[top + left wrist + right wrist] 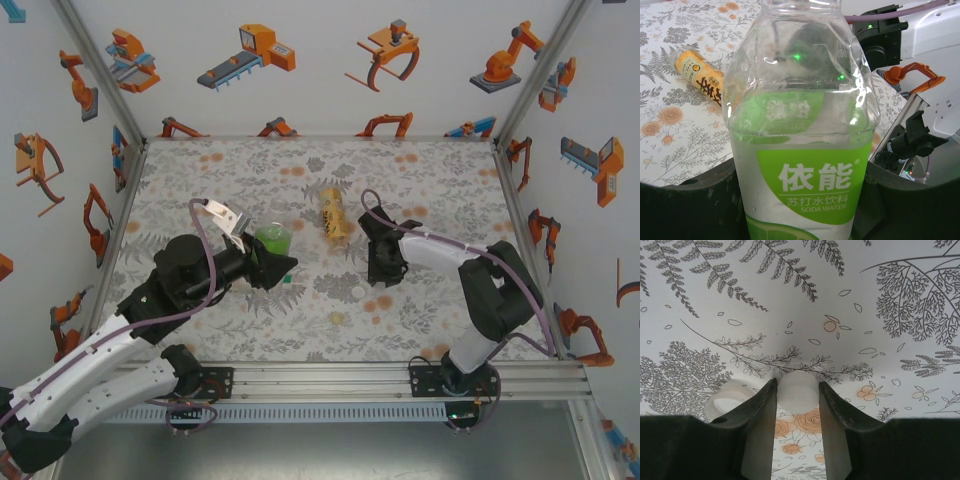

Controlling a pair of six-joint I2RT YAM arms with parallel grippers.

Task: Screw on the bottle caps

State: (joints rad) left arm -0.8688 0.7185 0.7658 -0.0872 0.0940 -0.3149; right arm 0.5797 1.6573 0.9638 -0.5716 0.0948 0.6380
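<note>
Your left gripper [275, 260] clamps the green-labelled bottle [800, 150] upright at mid-table, long axis vertical, mouth up. Your right gripper [797, 385], nearly closed, seems to pinch the white cap [797, 394] on the table [430, 170]. The amber bottle [335, 213] lies sideways. No cap looks fitted yet.

Left arm [90, 365] and right arm [495, 295] are wearing white shells over black joints; a purple cable [193, 215] is running along each; matte black fingers [759, 405] are tapering to blunt tips.
</note>
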